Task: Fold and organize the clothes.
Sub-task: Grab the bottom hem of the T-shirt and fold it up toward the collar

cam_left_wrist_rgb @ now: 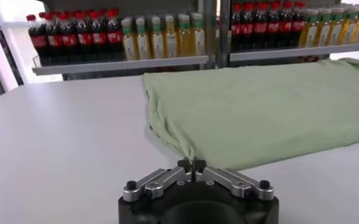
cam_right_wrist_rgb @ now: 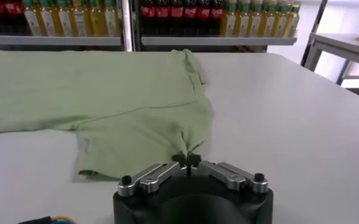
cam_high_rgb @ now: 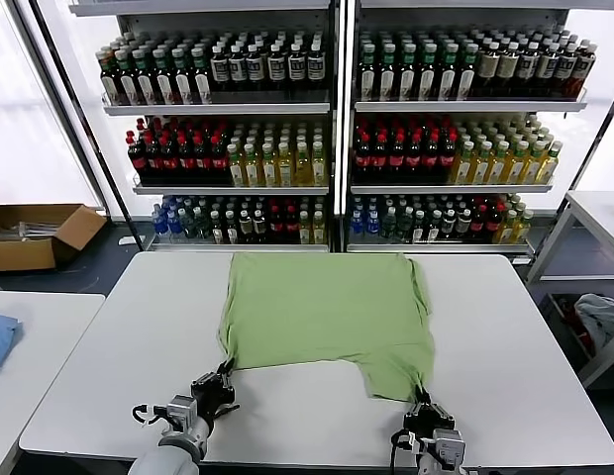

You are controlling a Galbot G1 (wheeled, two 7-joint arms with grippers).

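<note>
Head view: green shirt (cam_high_rgb: 327, 317) lies spread on the white tabletop (cam_high_rgb: 515, 376), left gripper (cam_high_rgb: 225, 374) and right gripper (cam_high_rgb: 423, 403) at its near corners. Left wrist view: jaws clenched on the hem corner. Right wrist view: jaws pinching the sleeve edge. Lift both corners evenly, keeping the fabric taut.
</note>
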